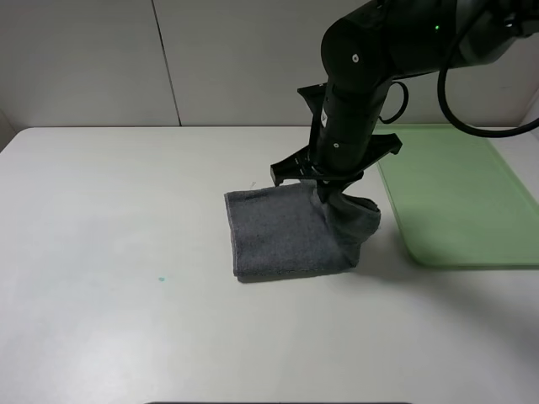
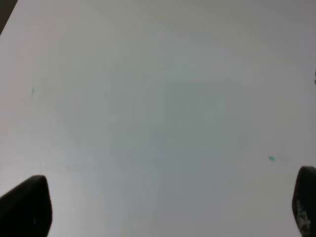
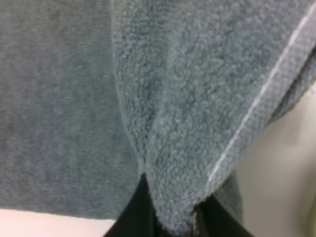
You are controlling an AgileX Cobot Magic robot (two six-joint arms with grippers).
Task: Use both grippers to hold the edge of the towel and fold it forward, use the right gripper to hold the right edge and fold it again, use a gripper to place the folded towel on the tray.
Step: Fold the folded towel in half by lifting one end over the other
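Towel (image 1: 278, 240) edge in right pincer (image 1: 324, 192), arm vertical

We see the towel (image 1: 286, 231) in dark grey terry with a pale stitched hem (image 3: 256, 98) — the tray (image 1: 459, 198) is a plain pale green. The worktop (image 1: 109, 236) is white with one small teal speck (image 1: 161, 279) — the arm (image 1: 354, 93) is black.

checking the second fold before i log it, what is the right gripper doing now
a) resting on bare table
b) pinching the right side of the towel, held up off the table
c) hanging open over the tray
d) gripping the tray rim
b: the right gripper is shut on a bunched fold at the right side of the towel, raised off the table, with the tray off to its side.
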